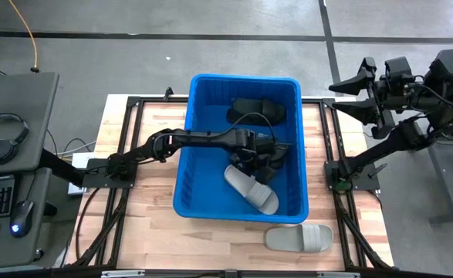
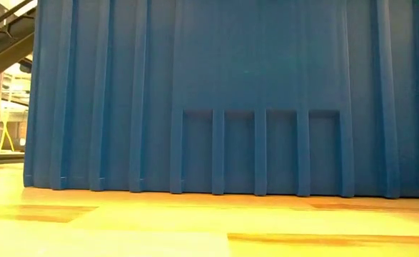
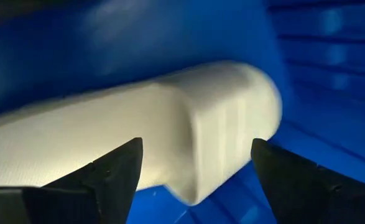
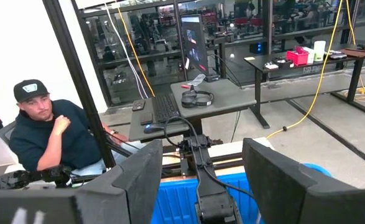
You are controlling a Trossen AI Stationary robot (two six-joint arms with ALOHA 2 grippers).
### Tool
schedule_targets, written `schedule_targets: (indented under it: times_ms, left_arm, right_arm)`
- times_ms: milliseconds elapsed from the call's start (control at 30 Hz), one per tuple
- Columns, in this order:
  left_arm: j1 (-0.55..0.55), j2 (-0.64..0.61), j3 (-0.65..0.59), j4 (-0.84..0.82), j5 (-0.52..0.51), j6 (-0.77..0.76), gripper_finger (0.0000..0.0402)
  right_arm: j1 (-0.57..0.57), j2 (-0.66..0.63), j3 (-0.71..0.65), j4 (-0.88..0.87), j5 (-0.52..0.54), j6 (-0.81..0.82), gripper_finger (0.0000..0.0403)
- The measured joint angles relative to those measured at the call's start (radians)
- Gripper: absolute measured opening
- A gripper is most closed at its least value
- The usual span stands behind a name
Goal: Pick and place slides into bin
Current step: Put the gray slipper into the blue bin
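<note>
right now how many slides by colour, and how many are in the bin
black slides: 2, both in the bin, one at its far end, one partly under the left gripper
light grey slides: 2, one in the bin, one on the table
total: 4 slides, 3 in the bin

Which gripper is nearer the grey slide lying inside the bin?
Left. The left gripper hangs inside the bin, jaws open right over the grey slide. The right gripper is raised beyond the bin's far right corner.
</note>
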Motion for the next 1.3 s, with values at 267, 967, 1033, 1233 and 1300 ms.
schedule_targets:
  times_ms: [267, 967, 1033, 1233, 1300]
  left_arm:
    - [-0.002, 0.022, -0.001, -0.032, 0.036, 0.008, 0.0276]
    - [-0.02, 0.052, 0.0, 0.08, 0.135, -0.021, 0.0192]
    - [-0.02, 0.052, 0.0, 0.087, 0.142, -0.024, 0.0161]
    - [-0.02, 0.052, 0.0, 0.089, 0.136, -0.028, 0.0076]
    - [-0.02, 0.052, 0.0, 0.091, 0.133, -0.028, 0.0053]
  right_arm:
    - [0.0, 0.0, 0.0, 0.0, 0.0, 0.0, 0.021]
    - [0.0, 0.0, 0.0, 0.0, 0.016, -0.003, 0.021]
    - [0.0, 0.0, 0.0, 0.0, 0.017, -0.003, 0.021]
    - [0.0, 0.0, 0.0, 0.0, 0.016, 0.002, 0.021]
    - [0.0, 0.0, 0.0, 0.0, 0.016, 0.004, 0.021]
